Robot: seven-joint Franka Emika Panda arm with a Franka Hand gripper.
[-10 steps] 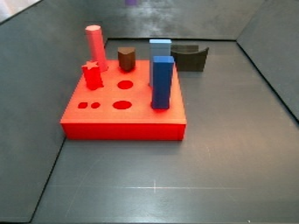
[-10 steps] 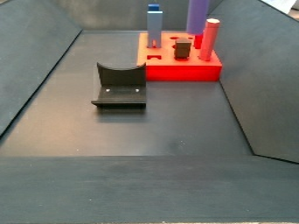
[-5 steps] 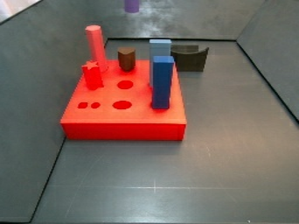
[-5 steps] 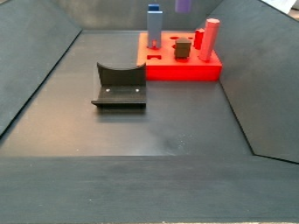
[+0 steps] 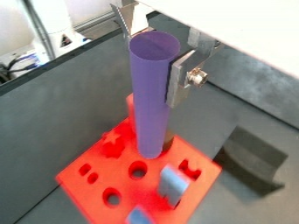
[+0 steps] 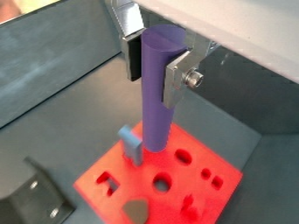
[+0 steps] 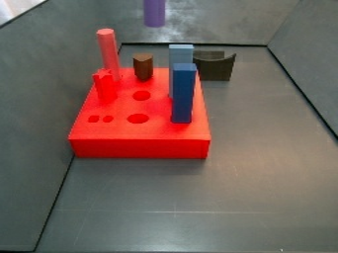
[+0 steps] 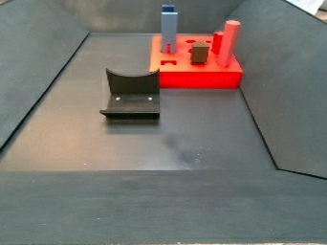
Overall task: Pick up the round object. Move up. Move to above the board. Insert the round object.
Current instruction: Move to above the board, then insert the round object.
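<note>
My gripper (image 5: 158, 52) is shut on the round object (image 5: 152, 96), a tall slim purple cylinder peg held upright near its top between the silver fingers (image 5: 181, 79). Both wrist views show it hanging high above the board (image 5: 87, 175), a flat red block with several shaped holes. The gripper (image 6: 156, 63) and the peg (image 6: 156, 122) show much the same way there, but the board shows from opposite sides. In a side view only the peg's lower end (image 7: 154, 12) shows at the top edge, above the back of the board (image 7: 132, 138). The board also shows far off in a side view (image 8: 198, 78), with the peg out of frame.
On the board stand a pinkish-red cylinder (image 7: 107, 54), a red star peg (image 7: 103, 84), a brown peg (image 7: 142, 66) and a tall blue square block (image 7: 183, 89). The dark fixture (image 8: 130, 93) stands on the floor beside the board. Grey walls ring the floor.
The purple peg has moved across with the gripper, leaving one side view at the top. In the other side view its lower end has come further into frame over the board's back.
</note>
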